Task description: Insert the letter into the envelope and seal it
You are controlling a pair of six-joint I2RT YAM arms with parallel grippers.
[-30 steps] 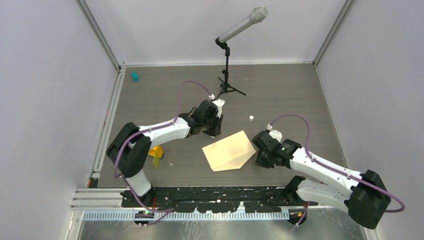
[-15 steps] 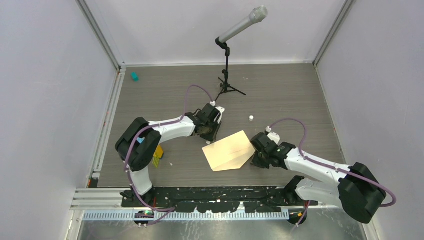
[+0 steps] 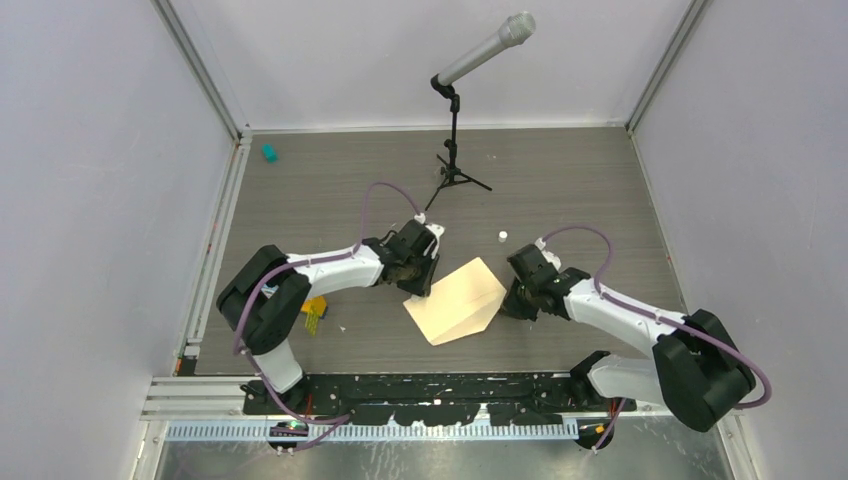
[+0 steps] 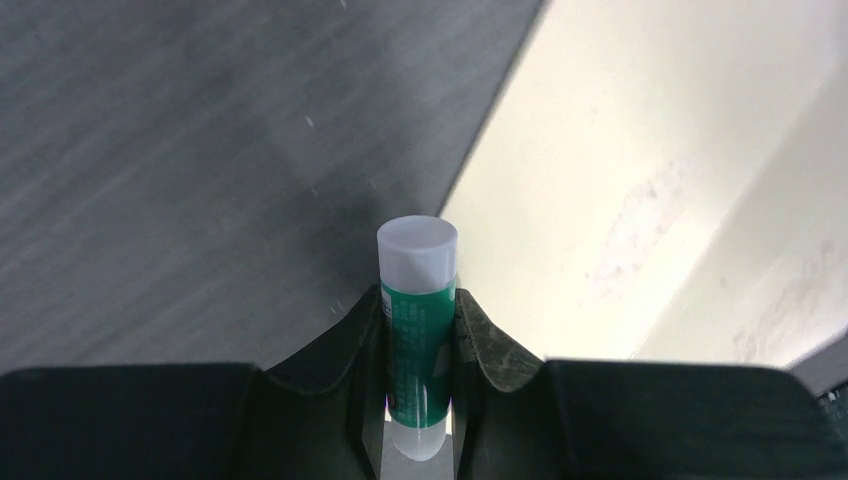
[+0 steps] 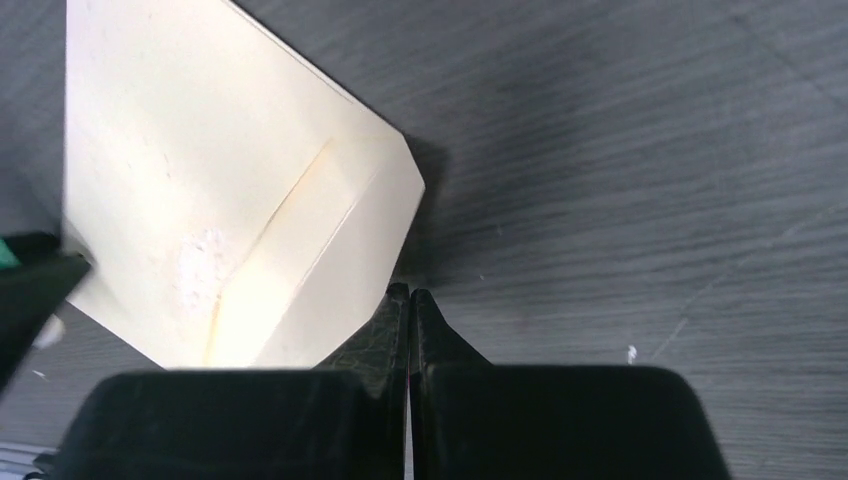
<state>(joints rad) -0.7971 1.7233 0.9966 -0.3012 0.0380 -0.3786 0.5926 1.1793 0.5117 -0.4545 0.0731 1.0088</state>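
At mid-bench (image 3: 600, 200), the envelope (image 3: 455, 300) lies flat between the two arms. The left end effector (image 4: 417, 300) clamps a green glue stick (image 4: 417, 245) by the envelope's left edge. The right end effector (image 5: 409, 297), fingers pressed together, sits at its right edge.

left arm (image 3: 335, 266) and right arm (image 3: 620, 318): white link shells between bulky black joint housings; a thin purple cable (image 3: 385, 184) runs along each; black fingers (image 4: 490, 345), pads apparently rough-textured, view blurred.
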